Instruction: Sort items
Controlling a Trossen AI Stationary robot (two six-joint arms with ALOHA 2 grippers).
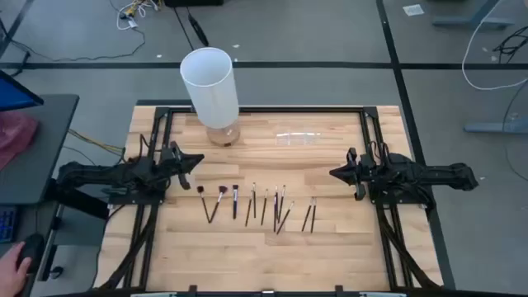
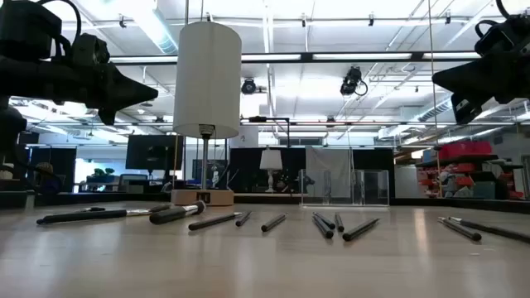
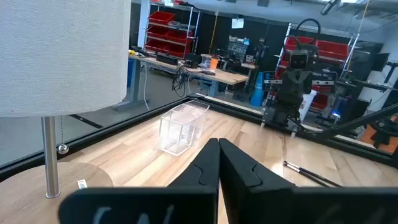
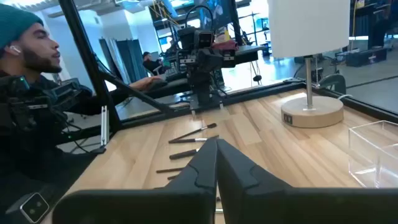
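From my remote station I see the left gripper (image 1: 198, 159) with its fingers pressed fully together and nothing between them, poised above the table's left side with its tip pointing toward the centre. The right gripper (image 1: 334, 172) mirrors it on the right side, likewise closed and empty. Neither touches anything. Between the two tips and slightly nearer the front edge, the makeup brushes and sticks (image 1: 254, 205) lie flat in a loose row on the wooden table (image 1: 330, 247), some crossing each other, two lying apart at the row's right end. Behind the row stands a lamp with a tall white cylindrical shade (image 1: 209, 85) on a round wooden base, and to its right a small clear box (image 1: 297, 138). Beyond the table's left edge a person (image 4: 25, 74) sits; a hand (image 1: 15, 261) shows there.
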